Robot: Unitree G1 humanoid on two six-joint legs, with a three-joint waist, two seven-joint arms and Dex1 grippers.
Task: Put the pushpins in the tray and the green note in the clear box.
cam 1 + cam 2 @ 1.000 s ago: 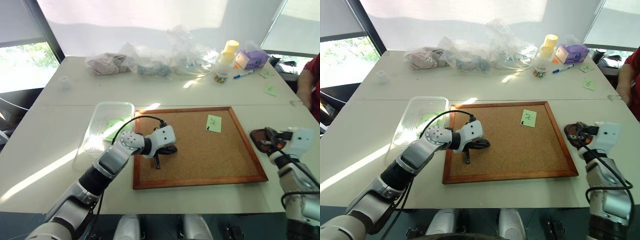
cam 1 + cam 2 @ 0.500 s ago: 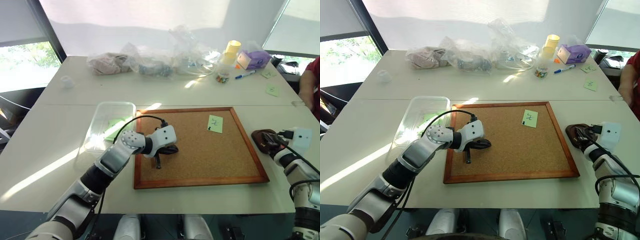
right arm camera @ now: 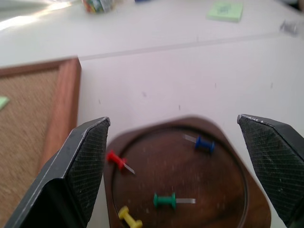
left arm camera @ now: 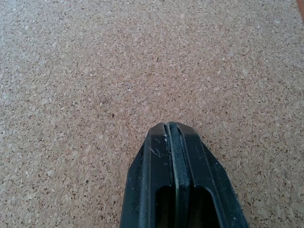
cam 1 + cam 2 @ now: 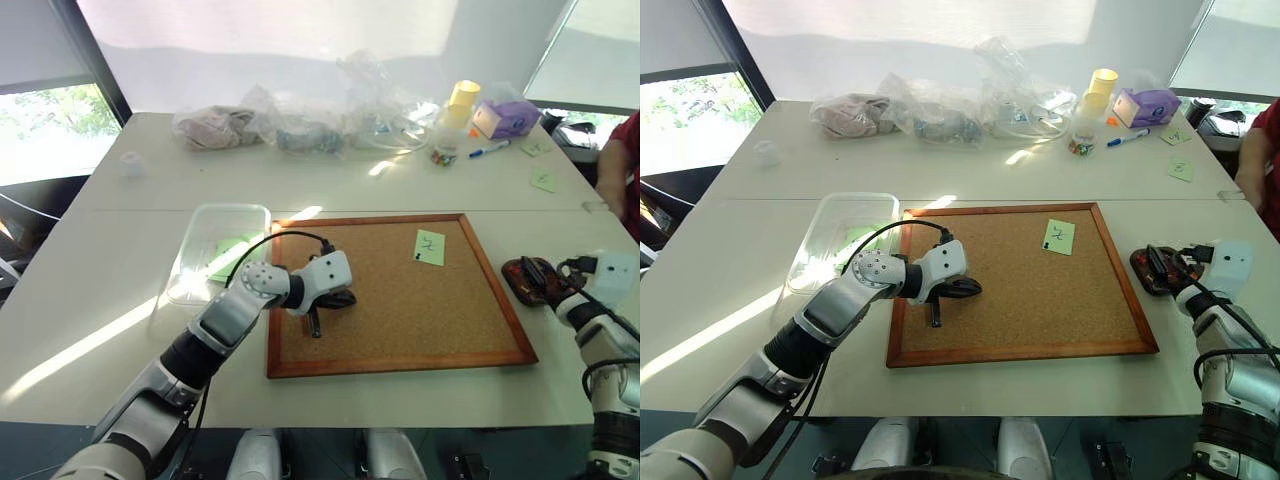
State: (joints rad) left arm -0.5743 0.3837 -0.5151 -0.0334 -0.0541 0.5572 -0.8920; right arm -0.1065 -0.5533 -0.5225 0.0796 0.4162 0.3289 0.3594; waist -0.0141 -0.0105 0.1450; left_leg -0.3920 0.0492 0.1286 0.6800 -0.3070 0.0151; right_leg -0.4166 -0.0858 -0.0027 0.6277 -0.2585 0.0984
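I see the cork board (image 5: 400,290) mid-desk, clear box (image 5: 215,250) just to its left, green note (image 5: 428,247) on it, tray (image 3: 180,175) to its right, pushpins (image 3: 166,200) in the tray

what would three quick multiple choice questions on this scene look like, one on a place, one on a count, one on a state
1. Where is the green note?
A. on the cork board
B. inside the clear box
C. in the tray

2. How many pushpins lie in the tray?
A. one
B. four
C. seven

3. How does the right gripper stand?
A. shut on a pin
B. shut and empty
C. open over the tray

Answers:
1 A: the note sits on the cork near its far right corner.
2 B: red, blue, green and yellow pins show in the right wrist view.
3 C: its fingers stand wide apart, either side of the tray.
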